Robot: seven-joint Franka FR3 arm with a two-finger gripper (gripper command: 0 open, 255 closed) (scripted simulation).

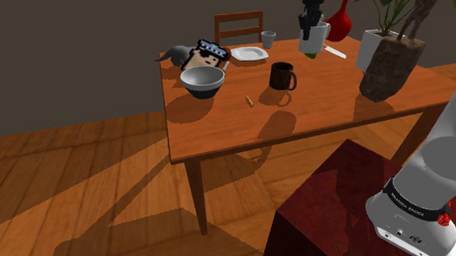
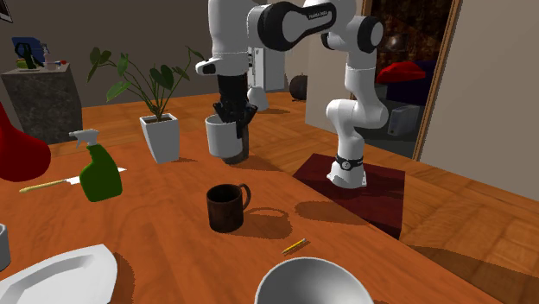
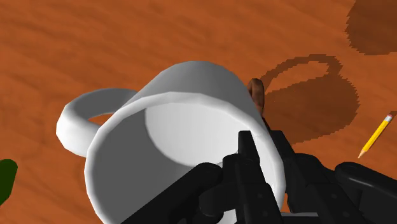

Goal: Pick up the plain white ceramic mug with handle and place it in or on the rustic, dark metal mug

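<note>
wood table [image 2: 164,250]: tool [image 2: 234,119] pinches white mug [image 2: 219,138] by rim, aloft nr dark mug [image 2: 226,208], which sits lower.

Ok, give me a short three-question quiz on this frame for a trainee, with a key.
1. True or false: the white mug stands on the table.
2. What lies on the table near the dark mug? A) a pencil B) a fork C) a spoon
3. Fill in: the gripper is shut on the white mug's ____.
Key: 1 false, the gripper holds it above the table. 2 A. 3 rim, with one finger inside and one outside.
</note>
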